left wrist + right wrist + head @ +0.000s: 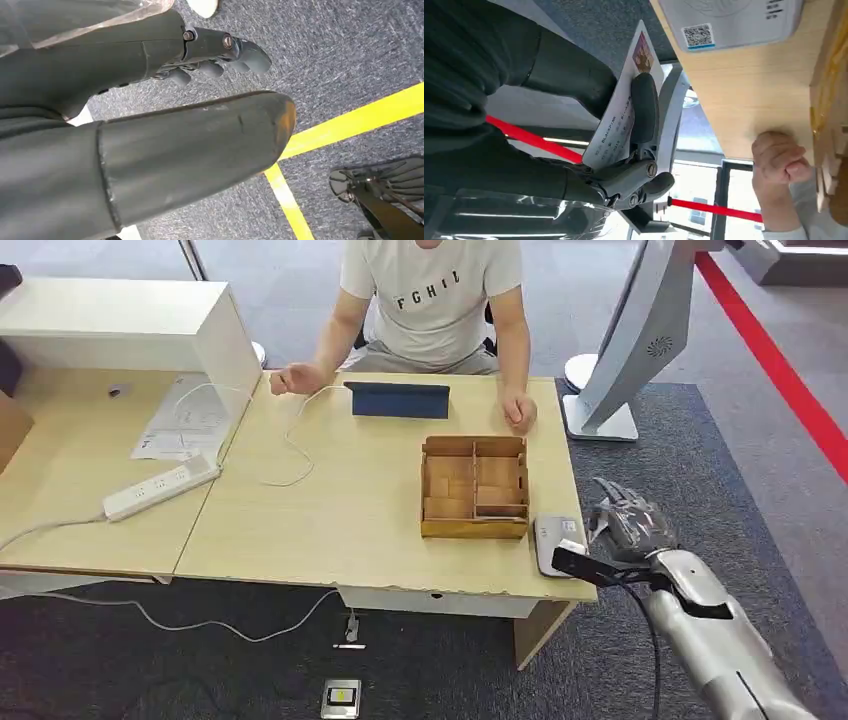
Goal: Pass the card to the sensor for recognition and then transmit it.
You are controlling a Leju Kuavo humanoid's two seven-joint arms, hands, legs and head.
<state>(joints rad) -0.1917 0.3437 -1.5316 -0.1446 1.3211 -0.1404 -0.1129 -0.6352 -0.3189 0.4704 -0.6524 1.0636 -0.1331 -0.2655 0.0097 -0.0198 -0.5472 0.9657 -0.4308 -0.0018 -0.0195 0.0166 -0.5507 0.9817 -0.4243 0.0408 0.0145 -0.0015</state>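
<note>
Dark, smooth-moulded fingers (644, 107) press a thin white card (621, 112) flat against the thick rounded thumb, so the right hand (632, 522) pinches it; the card is a stiff glossy rectangle with lines of small dark print and a little coloured picture near its free end. From above, the hand hangs just off the right edge of the counter (370, 520), its ribbed, scaly-looking knuckles glinting at the end of a brushed silver arm. Just beside it, on the near right corner of the pale wood-grain counter, lies the sensor (556, 541), a flat white plastic slab with rounded corners and a square code sticker on its face; the card is close to it but not touching. Next to the sensor stands a low wooden box (474, 487) of thin plywood, divided into rectangular compartments. Farther back a dark blue tablet (399, 399) stands propped, and a person in a light printed T-shirt (432, 290) sits behind it, fists resting on the counter. A white power strip (160, 488) and a thin white cable (295, 445) lie to the left. The left hand (150, 135) hangs over speckled grey carpet (340, 55) crossed by yellow tape (350, 125), its matte dark fingers wide open and holding nothing.
</note>
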